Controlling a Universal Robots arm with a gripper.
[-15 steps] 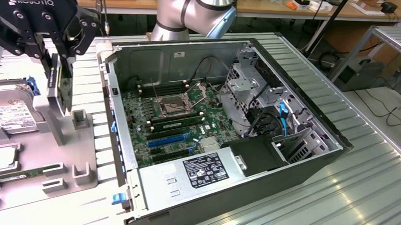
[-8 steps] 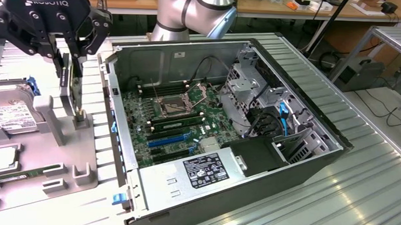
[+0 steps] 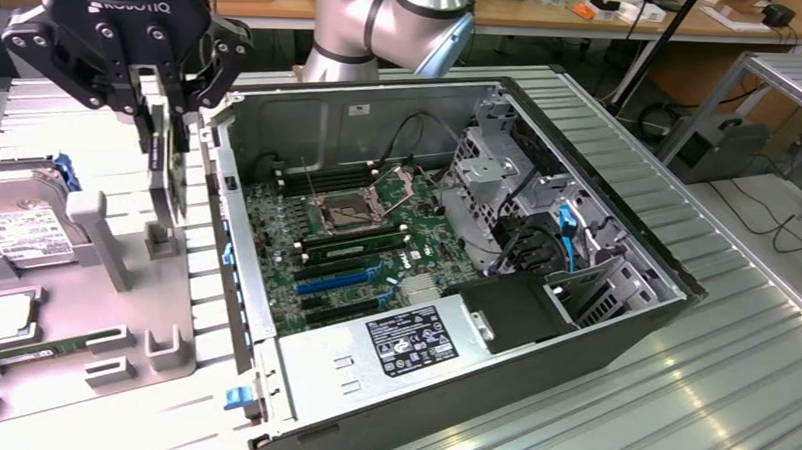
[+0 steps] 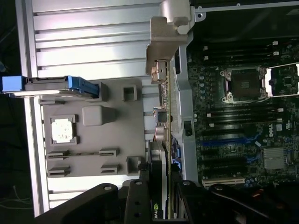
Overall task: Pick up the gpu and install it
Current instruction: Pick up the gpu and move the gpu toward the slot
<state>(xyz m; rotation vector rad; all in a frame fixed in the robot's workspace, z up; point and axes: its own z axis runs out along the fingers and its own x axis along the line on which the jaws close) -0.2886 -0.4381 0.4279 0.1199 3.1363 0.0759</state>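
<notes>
The gripper [image 4: 163, 186] is clamped on the gpu [image 4: 162, 154]: the card is gripped between the jaws by its two faces and hangs edge-down, with the black cooler on one face and the silver end bracket at the end farthest from the fingers. The card is held just outside the computer case [image 3: 638, 323], beside its near side wall, over the grey fixture tray [image 3: 118, 305] that lies a little apart from that wall.

For the lift in hand, the card is best kept upright and parallel to the case wall, so that its lower edge does not catch on the tray's slotted posts. A firm, centred grip is advised, with no pressure on the fan.

Inside the case, the motherboard [image 3: 333, 253] and its blue expansion slots [image 3: 339, 280] are exposed. On the tray's side away from the case, a hard drive [image 3: 14, 231] is cut off at the frame edge.

It cannot be told whether the card's lower edge is clear of its tray post. The card's gold contacts are not made out.
</notes>
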